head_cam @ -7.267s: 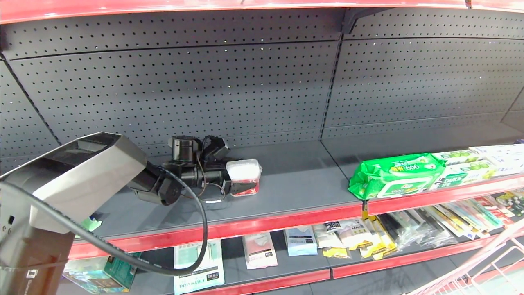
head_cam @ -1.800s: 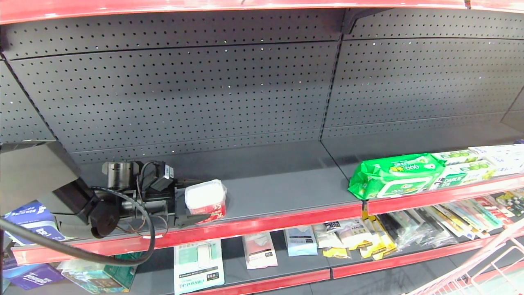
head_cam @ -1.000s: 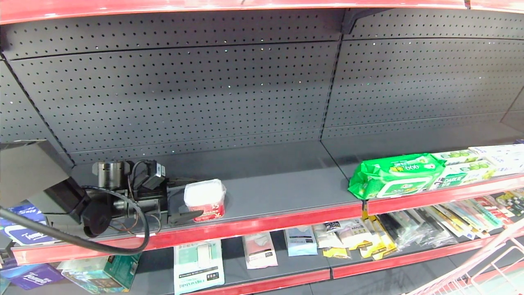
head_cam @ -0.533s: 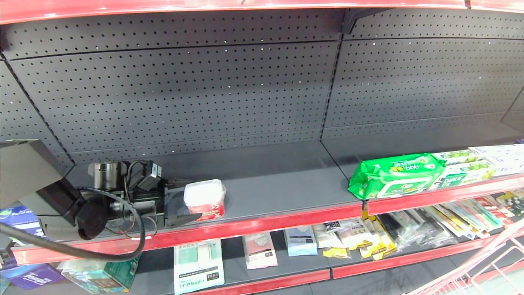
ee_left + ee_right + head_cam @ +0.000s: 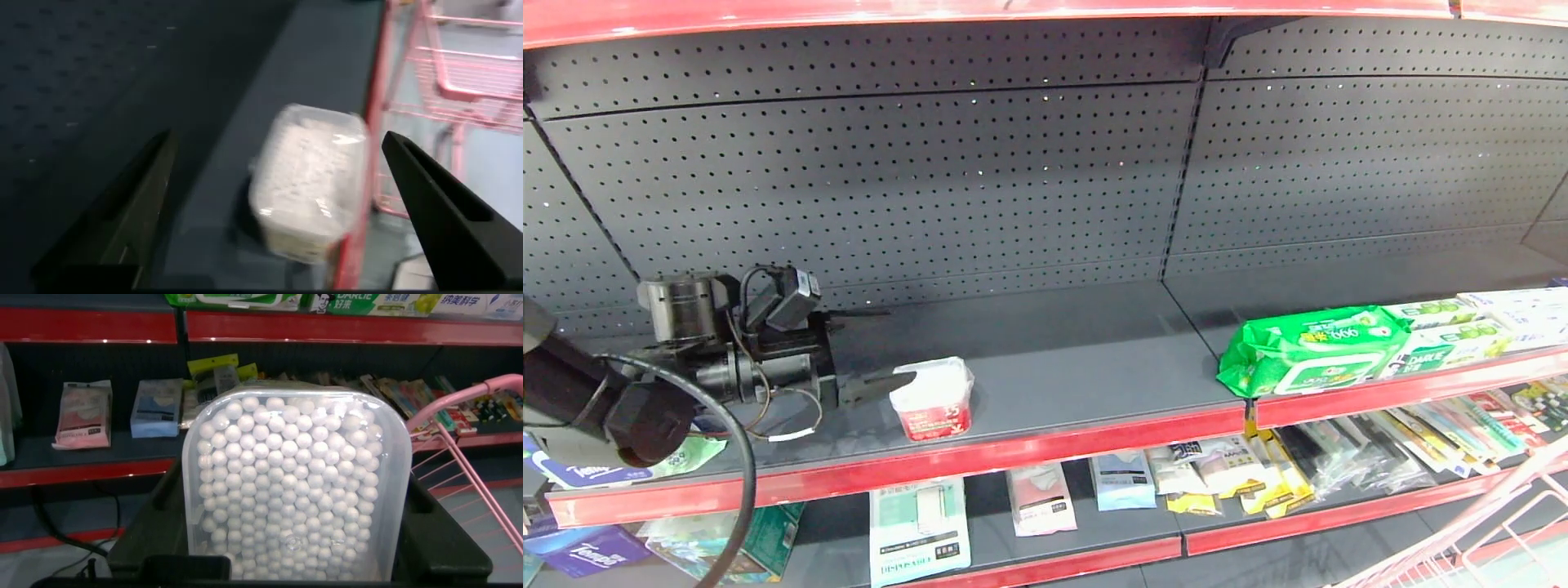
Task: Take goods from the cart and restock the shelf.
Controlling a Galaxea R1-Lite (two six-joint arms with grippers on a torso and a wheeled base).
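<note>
L gripper (image 5: 900,344) – jaws wide apart, nothing held. Swab tub (image 5: 931,398) stands upright on the shelf (image 5: 1054,445) just past the tips, near the red front lip, looks clear of both. Further right: green wipes pack (image 5: 1311,347), then boxes (image 5: 1445,327) at the lip. Cart (image 5: 1486,539) far right, low. R gripper (image 5: 290,514) clamped on second swab tub (image 5: 294,441), off the shelf – so one placed, one in hand. Cart contents hidden, remainder unknown.
</note>
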